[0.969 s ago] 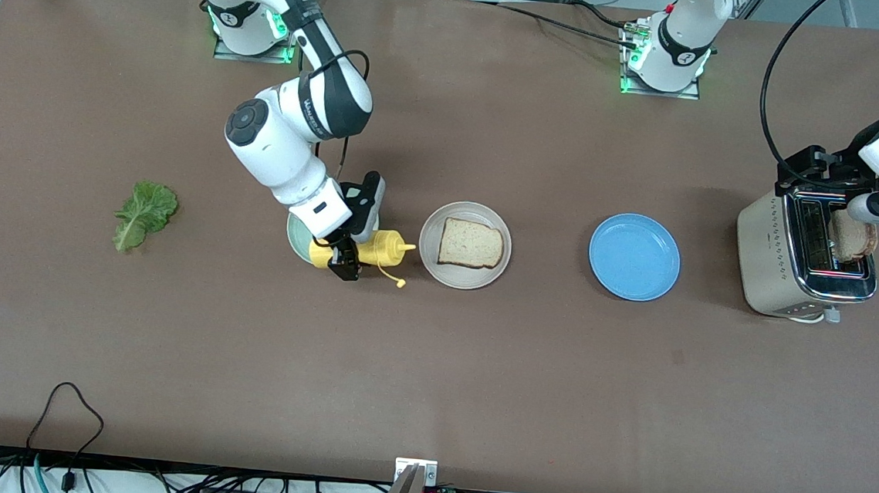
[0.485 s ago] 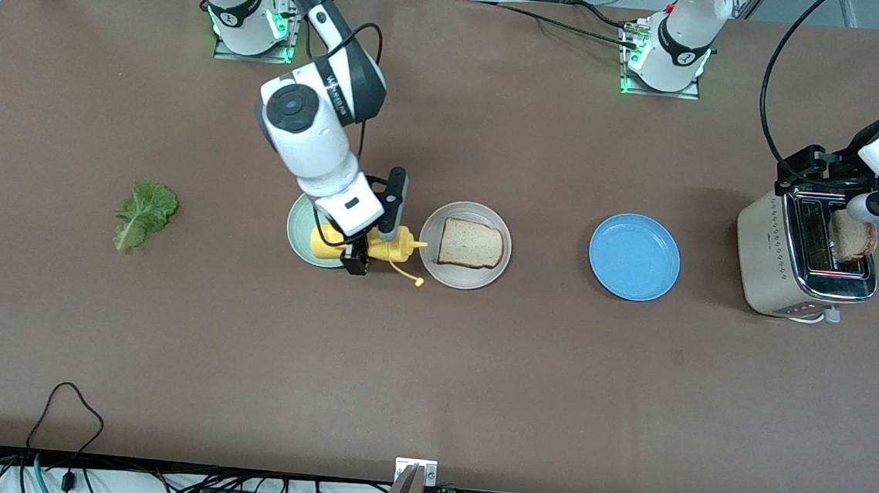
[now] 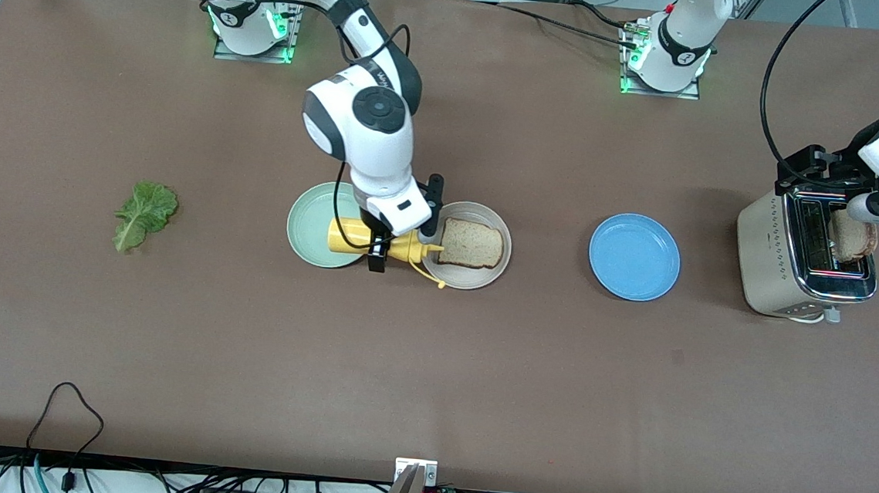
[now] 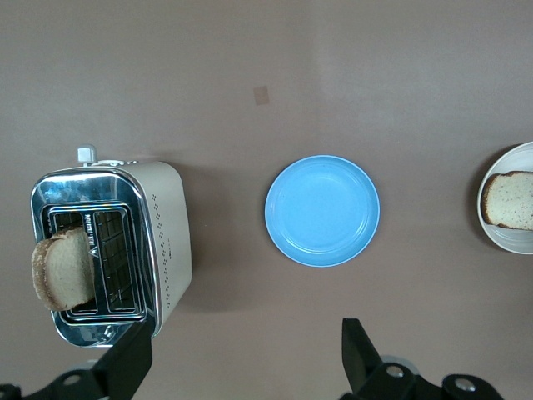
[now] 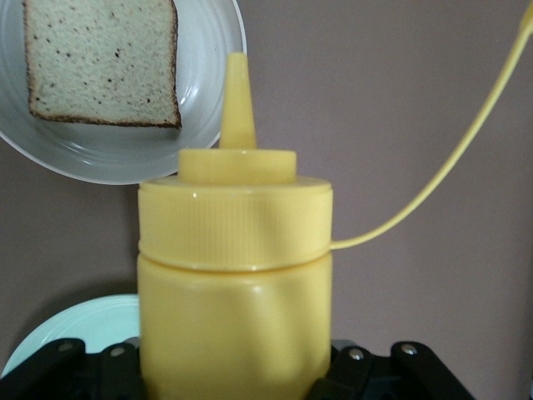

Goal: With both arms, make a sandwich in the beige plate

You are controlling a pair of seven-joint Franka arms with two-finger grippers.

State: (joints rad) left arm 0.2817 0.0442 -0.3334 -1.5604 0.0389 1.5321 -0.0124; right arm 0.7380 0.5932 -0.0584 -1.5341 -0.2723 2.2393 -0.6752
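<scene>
At frame centre, the right gripper [image 3: 379, 250] clamps the mustard bottle [image 3: 378, 240] lying flat, nozzle toward the bread [image 3: 471, 243] on the beige plate [image 3: 476, 279]; the left gripper [image 4: 241, 367], at the right edge over the toaster [image 3: 779, 259], waits with fingers apart

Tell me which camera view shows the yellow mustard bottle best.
The right wrist view: the yellow mustard bottle fills it, nozzle and cap tether plain, held in the right tool. The front view shows the bottle small, partly under the right arm. The left wrist view does not show it.

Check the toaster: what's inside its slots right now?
One bread slice stands up out of a slot of the toaster, leaning over the rim. The other slot shows only bare wire guides. How deep the slice sits is hidden by the slot walls.
</scene>
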